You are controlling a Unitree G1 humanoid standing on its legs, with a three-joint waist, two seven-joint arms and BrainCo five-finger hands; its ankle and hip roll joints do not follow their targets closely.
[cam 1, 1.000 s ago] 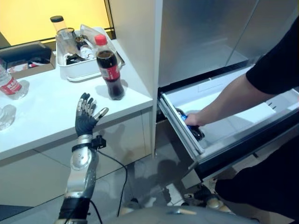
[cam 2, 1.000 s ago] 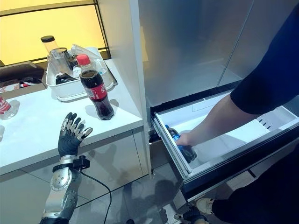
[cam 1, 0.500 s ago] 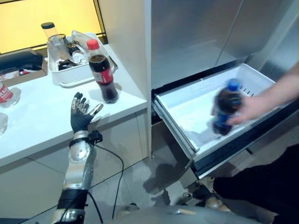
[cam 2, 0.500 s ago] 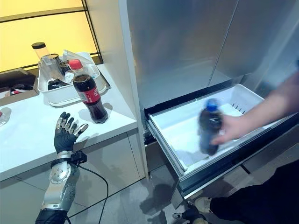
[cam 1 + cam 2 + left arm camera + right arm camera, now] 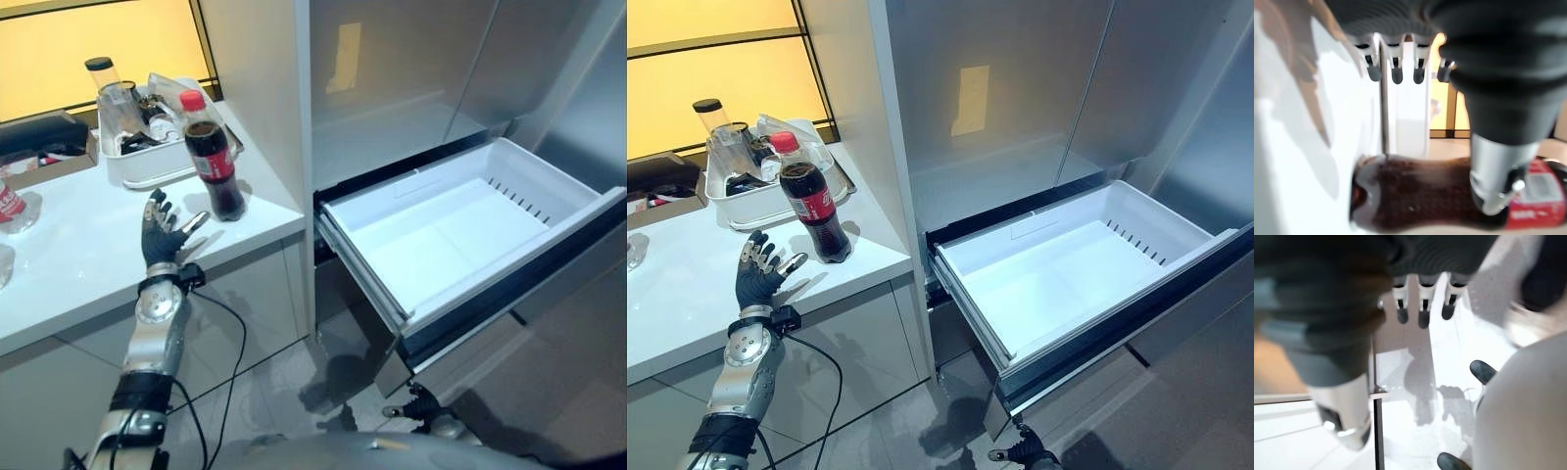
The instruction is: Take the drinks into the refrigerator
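The cola bottle (image 5: pixel 213 162) is standing upright on the white counter (image 5: pixel 78 255), red cap up, near the counter's front corner beside the refrigerator (image 5: pixel 392 78). Just behind the bottle a white tray (image 5: pixel 147 166) is sitting on the counter, holding a clear jar with a black lid (image 5: pixel 101 78) and other small items too cluttered to tell apart. The left hand (image 5: pixel 162 235) is hovering above the counter just in front of the bottle, palm facing it, fingers spread straight and thumb out, holding nothing and not touching it; in the left wrist view the bottle (image 5: pixel 1425 196) shows close past the thumb. To the bottle's other side, below the refrigerator's steel doors, a white drawer (image 5: pixel 1058 264) is standing pulled out. The right hand (image 5: pixel 1422 303) is hanging over the tiled floor (image 5: pixel 1410 382), its fingers straight and carrying nothing
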